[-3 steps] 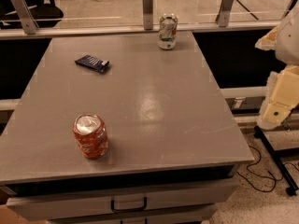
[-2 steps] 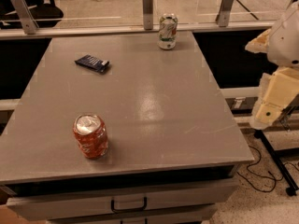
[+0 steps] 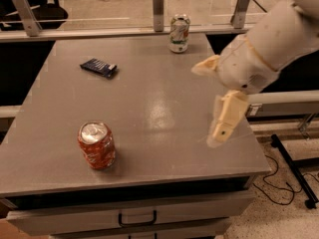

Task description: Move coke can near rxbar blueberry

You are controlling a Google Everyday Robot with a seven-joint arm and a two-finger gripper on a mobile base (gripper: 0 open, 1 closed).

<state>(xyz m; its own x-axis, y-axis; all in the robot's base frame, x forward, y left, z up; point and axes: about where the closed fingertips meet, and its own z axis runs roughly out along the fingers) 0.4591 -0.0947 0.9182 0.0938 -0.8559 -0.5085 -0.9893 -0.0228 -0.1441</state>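
The coke can [image 3: 96,146] is standing upright near the front left of the grey surface [image 3: 164,78]. The rxbar blueberry [image 3: 98,67] is lying flat further back, well apart from it. A white-and-green can [image 3: 179,33] is standing at the back edge. On the right, the gripper [image 3: 205,105] is hovering over the surface, its jaws spread and holding nothing.

I'm watching the gripper [image 3: 222,111] hanging over the right side of the grey counter [image 3: 149,98]. Beyond it and to its left, a white-and-green can [image 3: 179,33] is standing upright at the counter's far edge, just beside a grey post [image 3: 158,1]. Below the gripper and to its left, a drawer [image 3: 75,220] with a dark handle [image 3: 137,218] is showing. To the gripper's right and lower, a black stand foot [image 3: 294,171] and cables [image 3: 276,185] are lying on the floor [image 3: 279,218].
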